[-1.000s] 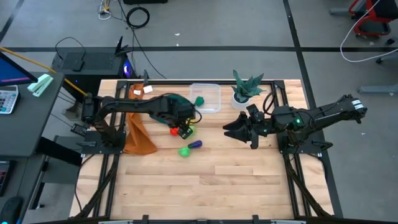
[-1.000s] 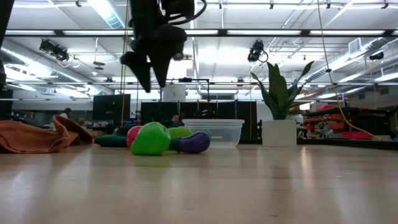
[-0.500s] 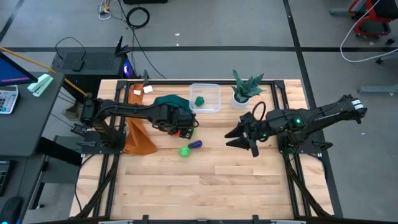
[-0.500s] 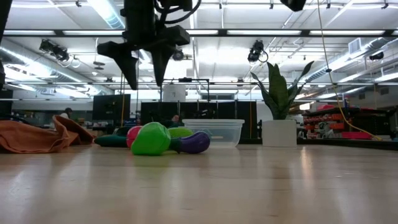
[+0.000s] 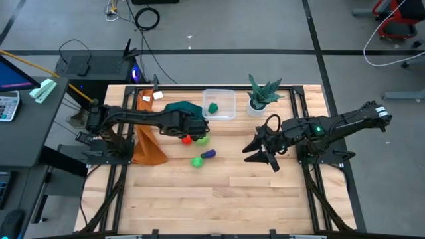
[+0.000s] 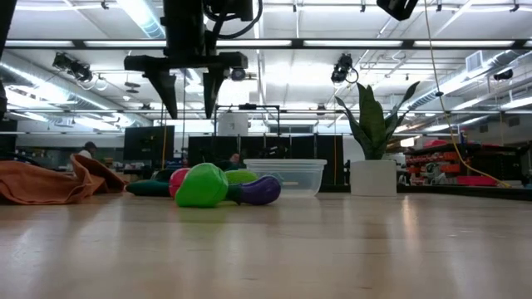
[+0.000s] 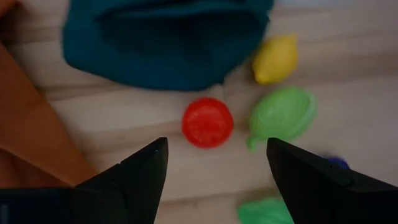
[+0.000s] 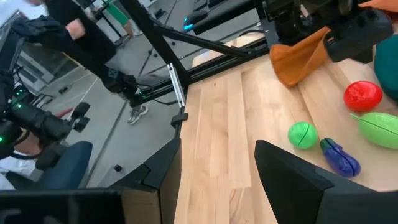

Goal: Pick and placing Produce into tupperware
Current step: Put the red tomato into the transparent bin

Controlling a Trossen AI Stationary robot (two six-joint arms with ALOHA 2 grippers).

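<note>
Four produce pieces lie on the table near the centre: red (image 7: 208,122), yellow (image 7: 275,59), light green (image 7: 283,114) and purple (image 5: 208,154). A bright green piece (image 5: 197,161) lies next to the purple one. Another green piece (image 5: 212,107) sits inside the clear tupperware (image 5: 220,97) at the far edge. My left gripper (image 7: 217,163) hovers open above the red piece, fingers pointing down and touching nothing. My right gripper (image 5: 262,152) hangs open in the air to the right of the pile. From there it sees the red (image 8: 362,95) and bright green (image 8: 302,134) pieces.
A teal cloth (image 5: 180,108) lies just beyond the pile, and an orange cloth (image 5: 147,146) lies to its left. A potted plant (image 5: 261,96) stands right of the tupperware. Bare wood fills the near half of the table (image 5: 219,199).
My left gripper has drawn back a little toward the far-left, off the yellow and light green pieces, and turned about its axis. Its fingers have stayed open. My right gripper has drifted toward the near edge and stayed open. The produce has not moved.
</note>
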